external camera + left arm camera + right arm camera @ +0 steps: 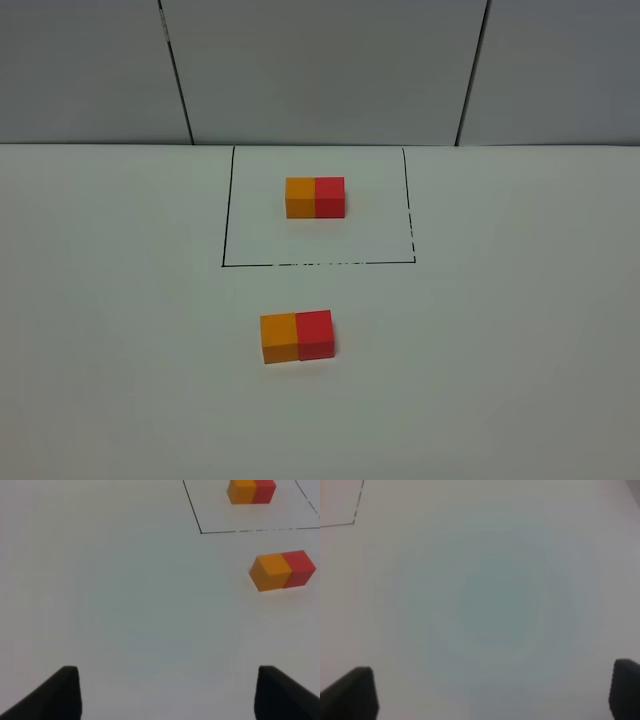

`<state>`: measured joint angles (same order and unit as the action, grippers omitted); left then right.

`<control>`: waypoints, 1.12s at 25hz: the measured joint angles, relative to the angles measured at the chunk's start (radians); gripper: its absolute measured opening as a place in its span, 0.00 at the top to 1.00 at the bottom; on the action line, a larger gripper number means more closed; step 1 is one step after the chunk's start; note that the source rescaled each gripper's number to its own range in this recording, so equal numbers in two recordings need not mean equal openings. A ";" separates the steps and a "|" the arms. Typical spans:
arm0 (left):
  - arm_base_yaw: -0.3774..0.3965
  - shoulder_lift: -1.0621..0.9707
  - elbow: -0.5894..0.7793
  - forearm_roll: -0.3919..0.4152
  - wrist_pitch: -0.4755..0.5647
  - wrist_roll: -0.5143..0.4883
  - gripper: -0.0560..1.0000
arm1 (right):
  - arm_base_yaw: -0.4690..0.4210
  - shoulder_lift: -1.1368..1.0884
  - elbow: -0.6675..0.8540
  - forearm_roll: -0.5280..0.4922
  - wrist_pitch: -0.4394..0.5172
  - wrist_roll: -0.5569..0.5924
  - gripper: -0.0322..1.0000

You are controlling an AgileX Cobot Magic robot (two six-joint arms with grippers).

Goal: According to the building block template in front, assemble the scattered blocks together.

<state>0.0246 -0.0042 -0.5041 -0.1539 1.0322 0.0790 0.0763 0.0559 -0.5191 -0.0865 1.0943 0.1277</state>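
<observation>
The building block template [315,197] is an orange and a red cube joined side by side inside a thin black drawn rectangle at the table's middle back; it also shows in the left wrist view [251,491]. In front of the frame lie the scattered blocks, an orange cube [279,338] [270,572] and a red cube [315,334] [300,568], touching side by side, orange on the left. Neither arm shows in the high view. My left gripper [167,692] stands open over bare table, well apart from the cubes. My right gripper [492,692] is open over bare table, holding nothing.
The white table [120,330] meets a grey panelled wall [320,70] at the back. A corner of the drawn black rectangle [354,523] shows in the right wrist view.
</observation>
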 joint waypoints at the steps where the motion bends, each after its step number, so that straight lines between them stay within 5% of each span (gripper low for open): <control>1: 0.000 0.000 0.000 0.000 0.000 -0.001 0.40 | 0.000 -0.001 0.000 0.000 0.000 0.000 0.18; 12: 0.000 0.000 0.000 0.000 0.000 -0.001 0.40 | 0.000 -0.003 0.000 -0.042 0.001 0.049 0.46; 28: 0.000 0.000 0.000 0.000 0.000 -0.001 0.40 | -0.062 -0.003 0.021 -0.099 -0.028 0.098 0.55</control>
<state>0.0246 -0.0042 -0.5041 -0.1539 1.0322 0.0782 0.0145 0.0530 -0.4982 -0.1854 1.0665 0.2259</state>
